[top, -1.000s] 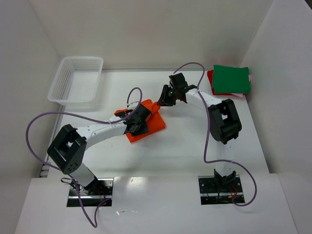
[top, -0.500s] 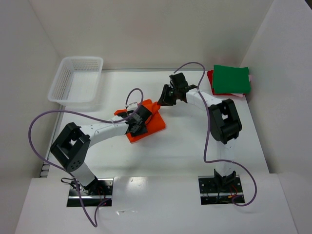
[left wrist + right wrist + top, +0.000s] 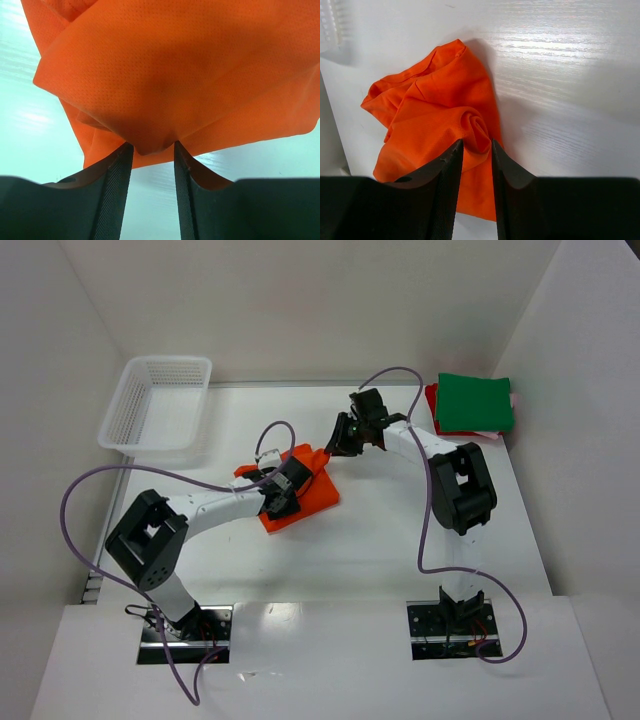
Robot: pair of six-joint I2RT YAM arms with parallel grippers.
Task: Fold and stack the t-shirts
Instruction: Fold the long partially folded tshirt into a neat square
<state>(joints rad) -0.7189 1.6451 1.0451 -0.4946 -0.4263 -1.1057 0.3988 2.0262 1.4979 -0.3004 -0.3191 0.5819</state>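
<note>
Both left gripper (image 3: pixel 150 146) and right gripper (image 3: pixel 476 142) pinch orange t-shirt (image 3: pixel 315 498).

The left arm (image 3: pixel 205 508) and right arm (image 3: pixel 415 445) are built alike: slim white links joined by chunky black joint housings, the largest an open square frame. A thin purple cable (image 3: pixel 90 480) trails in loose loops off each arm. Each base sits in a shiny metal plate (image 3: pixel 218 620), with small red and yellow wires at the right one. The jaws are matte black, flat blades tapering toward the tips, their inner faces finely textured.
</note>
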